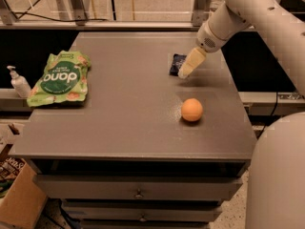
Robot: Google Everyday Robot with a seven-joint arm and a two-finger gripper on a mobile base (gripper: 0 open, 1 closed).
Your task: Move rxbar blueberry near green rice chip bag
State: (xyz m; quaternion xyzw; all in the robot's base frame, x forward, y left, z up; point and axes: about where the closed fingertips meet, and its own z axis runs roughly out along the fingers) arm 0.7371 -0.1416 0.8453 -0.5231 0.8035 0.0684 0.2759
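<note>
Far left, just off the table's edge: a white pump bottle [19, 82], upright on a lower ledge. Right beside it, on the grey table top [124, 118]: the green rice chip bag [59, 78], lying flat near the left edge, crinkled, dark green oval with white letters face up, pictured chips around the oval. Close to the bottle, with a narrow gap between (hard to say whether overhanging the table's edge at the lower-left corner).

Lower left, on the floor: a cardboard box [19, 209], partly cut off by the frame. Under the top, along the front: drawers [138, 187] with small knobs.

Then a wide stretch of grey surface, over to the right half. There, toward the back: the rxbar blueberry [176, 64], flat on the top, dark navy, only its left part showing. Well apart from the green rice chip bag, with most of the table's width between the two.

Over the bar's right part: the gripper [185, 73], cream-coloured, tapering down and to the left, tip at the bar's lower-right corner. Cannot tell whether open or closed; not gripping the bar, merely poised over it.

In front of the bar and slightly to the right: an orange ball [192, 109], resting on the top, near both bar and gripper but clear of each.

Further right and higher: the white arm [257, 13], slanting down from the upper right corner to the gripper. Lower right corner: the robot's rounded white body [279, 175], beside the table's front right corner.
</note>
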